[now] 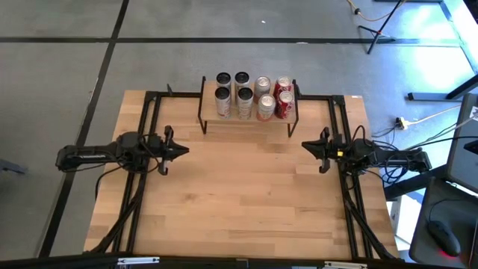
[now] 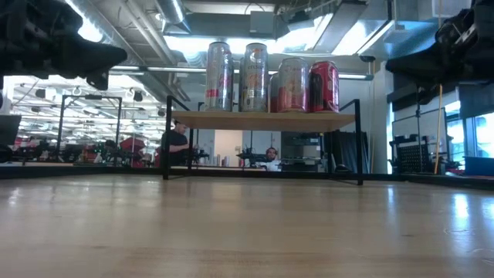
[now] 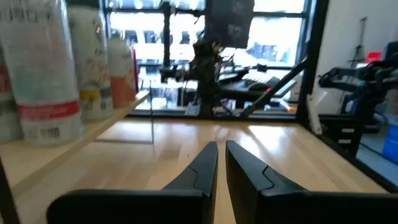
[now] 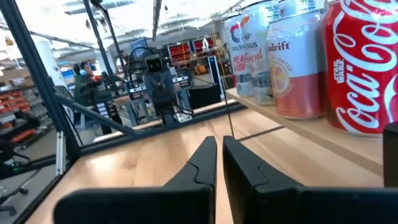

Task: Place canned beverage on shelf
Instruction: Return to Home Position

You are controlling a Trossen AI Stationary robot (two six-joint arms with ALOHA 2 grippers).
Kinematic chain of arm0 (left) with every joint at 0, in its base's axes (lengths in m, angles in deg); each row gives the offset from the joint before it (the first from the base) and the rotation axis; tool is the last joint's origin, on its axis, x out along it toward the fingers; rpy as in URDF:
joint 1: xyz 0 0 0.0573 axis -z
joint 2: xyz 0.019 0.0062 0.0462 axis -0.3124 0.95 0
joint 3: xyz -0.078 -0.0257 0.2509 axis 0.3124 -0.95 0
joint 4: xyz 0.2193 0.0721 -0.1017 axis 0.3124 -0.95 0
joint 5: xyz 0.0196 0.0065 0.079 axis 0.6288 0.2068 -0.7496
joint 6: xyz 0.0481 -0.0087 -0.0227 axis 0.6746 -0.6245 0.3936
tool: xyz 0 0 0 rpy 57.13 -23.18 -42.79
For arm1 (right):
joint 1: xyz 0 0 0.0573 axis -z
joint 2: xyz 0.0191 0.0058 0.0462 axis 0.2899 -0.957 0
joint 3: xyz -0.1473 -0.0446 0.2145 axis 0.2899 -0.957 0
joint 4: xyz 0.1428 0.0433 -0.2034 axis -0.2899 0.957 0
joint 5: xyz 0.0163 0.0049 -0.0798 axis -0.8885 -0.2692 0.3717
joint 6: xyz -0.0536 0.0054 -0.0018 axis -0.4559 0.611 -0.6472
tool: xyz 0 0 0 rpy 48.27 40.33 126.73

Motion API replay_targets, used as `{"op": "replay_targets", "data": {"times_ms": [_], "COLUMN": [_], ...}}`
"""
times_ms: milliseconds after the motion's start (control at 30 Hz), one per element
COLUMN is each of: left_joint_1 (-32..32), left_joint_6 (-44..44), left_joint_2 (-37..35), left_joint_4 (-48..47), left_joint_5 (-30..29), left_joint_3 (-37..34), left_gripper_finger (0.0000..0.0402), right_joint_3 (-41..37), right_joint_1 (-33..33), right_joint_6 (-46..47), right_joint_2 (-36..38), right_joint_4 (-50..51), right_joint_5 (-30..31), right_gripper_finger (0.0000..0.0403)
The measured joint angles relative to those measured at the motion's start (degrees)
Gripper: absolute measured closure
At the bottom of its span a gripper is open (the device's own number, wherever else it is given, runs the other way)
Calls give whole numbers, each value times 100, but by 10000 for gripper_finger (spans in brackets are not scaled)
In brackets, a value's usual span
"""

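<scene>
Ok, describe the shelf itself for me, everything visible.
The shelf is a low riser: light wooden rectangular top on thin black metal legs, standing upright at the far edge of the table, centred. Eight cans stand on it in two rows of four. The left gripper and right gripper sit apart from it.

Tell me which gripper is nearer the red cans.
Right. The right gripper is off the end of the shelf holding the red cans; the left gripper is off the opposite end.

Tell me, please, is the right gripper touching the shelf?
Apart. The high view shows the right gripper, shut, out beyond the shelf's front right corner, with a strip of bare table between them.
</scene>
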Motion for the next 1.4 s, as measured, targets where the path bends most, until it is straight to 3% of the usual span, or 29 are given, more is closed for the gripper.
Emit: {"op": "replay_targets", "data": {"times_ms": [100, 433, 1400], "left_joint_1": [1, 5, 5], "left_joint_6": [13, -338, -287], "left_joint_2": [-261, -170, -106], "left_joint_4": [-15, -442, -442], "left_joint_5": [74, 346, 338], "left_joint_3": [0, 7, 7], "left_gripper_finger": [378, 378, 378], "right_joint_3": [-112, -148, -147], "right_joint_1": [-1, 0, 0], "right_joint_6": [73, -61, 5], "right_joint_2": [0, -13, -20], "right_joint_4": [-107, 28, 31], "right_joint_5": [-46, -263, -284], "right_gripper_finger": [386, 386, 386]}}
